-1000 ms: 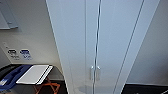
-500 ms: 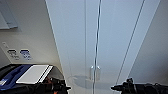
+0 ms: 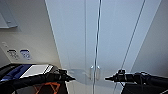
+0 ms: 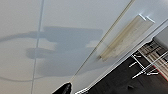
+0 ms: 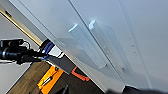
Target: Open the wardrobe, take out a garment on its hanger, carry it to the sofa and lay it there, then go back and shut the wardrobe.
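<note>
**Head view: wardrobe shut, both arms raised to the handles**

Head view is taken up by the wardrobe (image 3: 105, 37), whose two tall white doors are seen closed, with only a thin dark seam between them. The pair of handles (image 3: 94, 72) is set low on the doors, one on each side of that seam. The left gripper (image 3: 67, 78) is held out toward the left door, short of the handles, and the right gripper (image 3: 110, 78) is pointed at the right door from the other side; neither is seen touching a handle. Whether the jaws of either gripper are wide or narrow cannot be told from these views.

The opening step is judged to be in hand, and hardly begun: nothing of the white interior is shown, and the garment, if it hangs inside, is hidden behind the doors. For the next move, a gripper would have to be brought onto its handle and closed on it, and the door then drawn outward along its arc. As the handles sit side by side, room for both grippers is likely to be tight.

In the right wrist view the handles (image 5: 97, 47) are shown as two plain white bars, set just beside each other. No brand, label or legible writing is found on the doors; two small plates (image 3: 19, 54) on the wall at left are too blurred to be read.
</note>
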You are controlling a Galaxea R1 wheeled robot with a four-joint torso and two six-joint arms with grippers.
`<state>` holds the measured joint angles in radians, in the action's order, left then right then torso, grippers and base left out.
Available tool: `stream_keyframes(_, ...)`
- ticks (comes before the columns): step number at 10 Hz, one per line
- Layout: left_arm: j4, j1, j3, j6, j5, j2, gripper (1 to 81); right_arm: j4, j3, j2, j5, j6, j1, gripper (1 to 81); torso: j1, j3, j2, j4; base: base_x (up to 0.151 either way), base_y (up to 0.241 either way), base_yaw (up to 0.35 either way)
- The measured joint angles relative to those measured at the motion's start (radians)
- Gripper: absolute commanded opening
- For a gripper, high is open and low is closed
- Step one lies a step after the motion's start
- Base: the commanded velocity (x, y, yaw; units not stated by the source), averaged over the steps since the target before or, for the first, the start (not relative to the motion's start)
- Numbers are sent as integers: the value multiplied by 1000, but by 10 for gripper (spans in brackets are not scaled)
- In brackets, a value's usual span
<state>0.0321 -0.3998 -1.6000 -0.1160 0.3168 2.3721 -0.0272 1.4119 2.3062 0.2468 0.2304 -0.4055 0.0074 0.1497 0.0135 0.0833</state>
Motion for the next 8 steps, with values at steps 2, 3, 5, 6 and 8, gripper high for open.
stream_keyframes(2,10,7,-40,-17,13,67,811,0,67,48,11,11,7,811,0,1,0,0,0,0,0)
stream_keyframes(3,12,17,-55,-21,13,98,811,0,99,64,13,16,7,811,1,1,-1,0,0,0,0)
stream_keyframes(5,14,22,-97,-43,3,161,811,0,146,109,11,32,7,811,1,1,-1,0,0,0,0)
stream_keyframes(6,14,22,-119,-47,-2,194,811,0,166,134,6,40,7,811,1,1,-1,0,0,0,0)
stream_keyframes(8,16,22,-167,-65,-11,262,811,0,210,181,-28,79,7,811,1,2,-2,0,0,0,0)
